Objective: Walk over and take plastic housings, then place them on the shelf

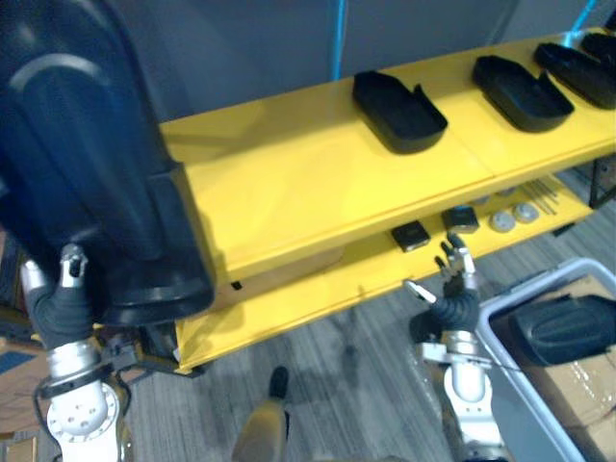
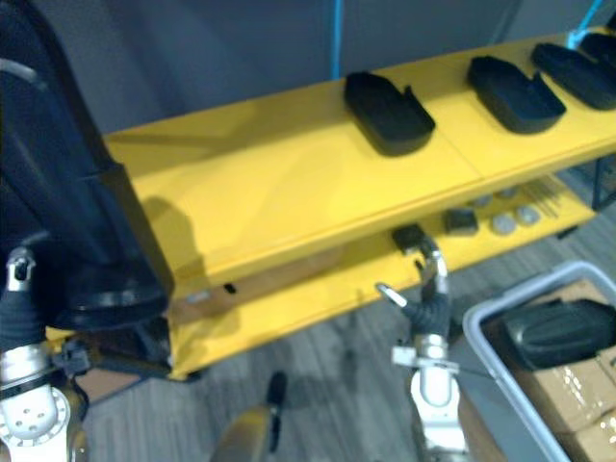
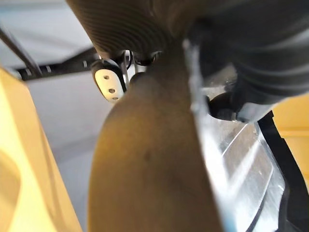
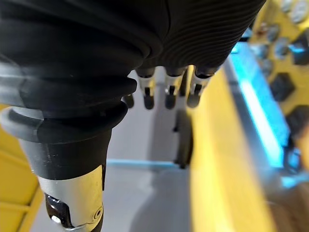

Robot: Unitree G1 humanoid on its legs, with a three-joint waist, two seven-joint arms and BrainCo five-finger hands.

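Large black plastic housing (image 1: 96,164) raised upright at yellow shelf (image 1: 318,173) left end, mid-shelf housing (image 1: 397,111), right housing (image 1: 525,91), far-right housing (image 1: 582,69) lying flat on top tier, apart, binned housing (image 1: 563,327) in grey bin (image 1: 515,395).

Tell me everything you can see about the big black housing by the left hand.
The housing is a big black shell, glossy like moulded plastic, with a curved ridge across its upper face and a rounded lower rim. It is held high and tilted, in front of the left end of the yellow shelf. The left hand is at its lower edge. Whether it touches the shelf cannot be told.
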